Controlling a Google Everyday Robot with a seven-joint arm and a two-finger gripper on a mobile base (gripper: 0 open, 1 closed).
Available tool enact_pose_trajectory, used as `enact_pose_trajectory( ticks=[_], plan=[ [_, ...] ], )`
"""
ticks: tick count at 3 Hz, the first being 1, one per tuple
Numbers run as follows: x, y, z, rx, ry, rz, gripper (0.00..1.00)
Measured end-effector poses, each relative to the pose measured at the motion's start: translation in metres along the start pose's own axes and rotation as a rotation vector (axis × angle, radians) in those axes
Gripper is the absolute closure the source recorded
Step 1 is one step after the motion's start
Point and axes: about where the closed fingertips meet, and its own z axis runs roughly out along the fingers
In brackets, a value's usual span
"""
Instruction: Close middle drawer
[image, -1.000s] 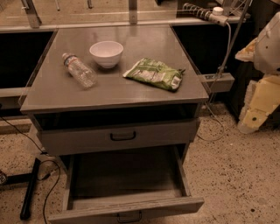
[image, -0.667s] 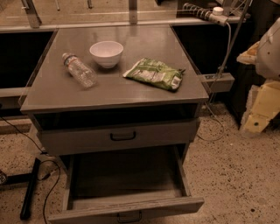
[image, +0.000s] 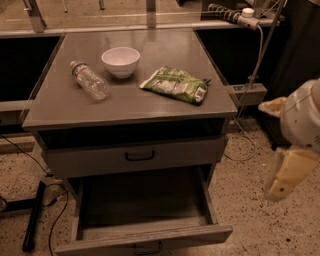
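Observation:
The middle drawer (image: 145, 239) is the wide, shallow grey one pulled far out at the bottom of the camera view. Its inside is bare and its small black bar handle (image: 147, 247) sits at the frame's lower edge. My gripper (image: 284, 176) hangs at the right edge, a cream piece below the white arm. It is to the right of the cabinet, about level with the open drawer's side, and apart from it.
The drawer above (image: 135, 156) stands slightly out, with a dark gap over it. On the cabinet top (image: 60, 107) lie a clear plastic bottle (image: 90, 81), a white bowl (image: 120, 61) and a green snack bag (image: 175, 84). Cables (image: 250, 75) hang at the right and a black leg (image: 34, 215) stands at the left.
My arm and gripper have come down along the right edge and slightly left, towards the cabinet. The drawers and the things on top have not moved.

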Motion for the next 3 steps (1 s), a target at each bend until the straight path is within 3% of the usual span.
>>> enact_pose_trajectory(
  ticks=[2,3],
  plan=[
    [0.03,0.047,0.084,-0.054,-0.082,-0.023,0.0],
    [0.045,0.056,0.127,-0.086,-0.106,-0.003,0.0]
  ],
)
